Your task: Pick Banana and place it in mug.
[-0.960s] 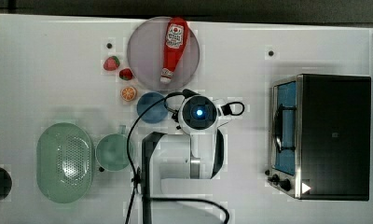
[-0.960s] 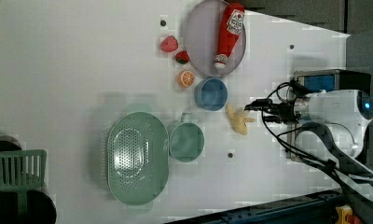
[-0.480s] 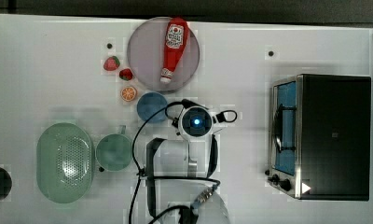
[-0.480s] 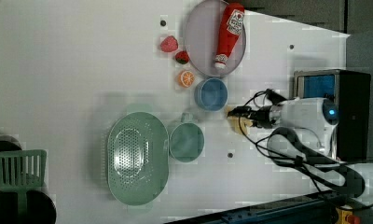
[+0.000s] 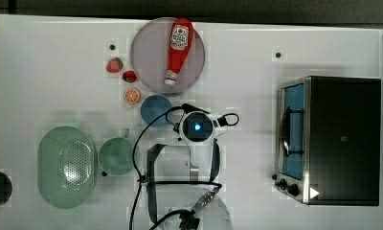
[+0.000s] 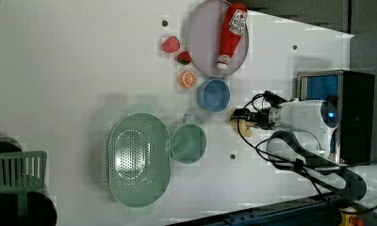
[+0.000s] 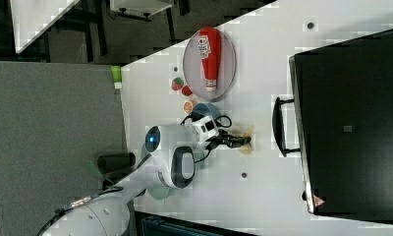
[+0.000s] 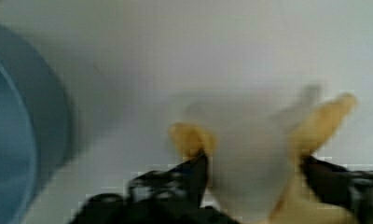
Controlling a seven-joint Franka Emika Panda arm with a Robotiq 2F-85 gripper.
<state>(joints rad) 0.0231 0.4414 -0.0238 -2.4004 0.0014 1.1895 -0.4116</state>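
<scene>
Worktop (image 5: 46, 57) carries everything; the black toaster oven (image 5: 343, 139) sits at the top view's right, well apart from the action. The green colander (image 5: 66, 165) lies at the top view's left, with the mug (image 5: 116, 155) touching or just beside its right edge, short handle pointing up in the top view. The mug is empty, so the placing step is not done. Grey plate (image 5: 146, 72) with the ketchup bottle (image 5: 178, 48) sits at the top, and the blue bowl (image 5: 153, 109) is below it.

Arm (image 6: 309, 120) is folded low over the middle of the worktop, wrist pitched down, end effector (image 6: 245, 117) reaching toward the left view's left, close to the worktop just beside the blue bowl. Banana (image 6: 243, 126) lies on the worktop there, right of the blue bowl in the left view, well apart from the mug. In the wrist view the banana (image 8: 250, 158) sits between the dark fingers (image 8: 184, 179), one on each side, jaws at a middling width around it. The fingers look to touch the peel, but a firm grip cannot be confirmed; the banana appears not lifted.

Judgement: reach done, grasp in progress. Left to do: finish the squeeze, lift, carry past the blue bowl to the mug, and release.
</scene>
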